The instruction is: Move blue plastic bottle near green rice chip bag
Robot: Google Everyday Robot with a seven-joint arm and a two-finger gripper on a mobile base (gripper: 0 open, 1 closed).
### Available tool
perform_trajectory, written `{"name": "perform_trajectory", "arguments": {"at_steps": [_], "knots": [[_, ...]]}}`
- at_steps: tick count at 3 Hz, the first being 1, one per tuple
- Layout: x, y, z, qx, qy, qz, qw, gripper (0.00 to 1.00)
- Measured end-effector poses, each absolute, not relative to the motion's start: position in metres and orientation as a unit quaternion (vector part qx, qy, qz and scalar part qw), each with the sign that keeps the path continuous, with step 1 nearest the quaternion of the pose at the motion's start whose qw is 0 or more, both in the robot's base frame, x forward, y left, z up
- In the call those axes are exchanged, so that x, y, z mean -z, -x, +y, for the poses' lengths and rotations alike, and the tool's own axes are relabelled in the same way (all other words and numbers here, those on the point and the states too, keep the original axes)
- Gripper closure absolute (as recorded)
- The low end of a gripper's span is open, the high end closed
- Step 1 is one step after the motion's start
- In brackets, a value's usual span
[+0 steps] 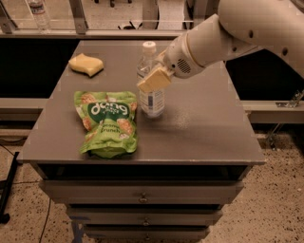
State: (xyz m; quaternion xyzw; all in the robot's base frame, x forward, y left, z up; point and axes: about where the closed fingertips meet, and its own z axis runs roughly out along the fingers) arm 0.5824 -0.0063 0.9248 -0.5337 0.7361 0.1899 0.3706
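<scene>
The blue plastic bottle [151, 97] stands upright on the grey table [204, 128], clear with a white cap and pale label. It is just right of the green rice chip bag [108, 122], which lies flat at the table's front left with white "dang" lettering. My gripper [153, 79] reaches in from the upper right and is shut on the bottle's upper body, one tan finger pad [155, 79] across its front. The other finger is hidden behind the bottle.
A pale yellow sponge [86, 64] lies at the table's back left. A small distant bottle [38, 13] stands beyond the table at top left. Drawers [142, 194] sit under the tabletop. My arm [237, 33] spans the upper right.
</scene>
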Motion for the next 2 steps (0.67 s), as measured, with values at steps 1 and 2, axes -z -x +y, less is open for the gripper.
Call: {"name": "perform_trajectory", "arguments": {"at_steps": [1, 2], "knots": [[-0.9247, -0.5824, -0.0063, -0.19, 0.534, 0.736, 0.371, 0.82], [-0.9205, -0.5781, -0.0022, -0.189, 0.538, 0.735, 0.367, 0.59]]}}
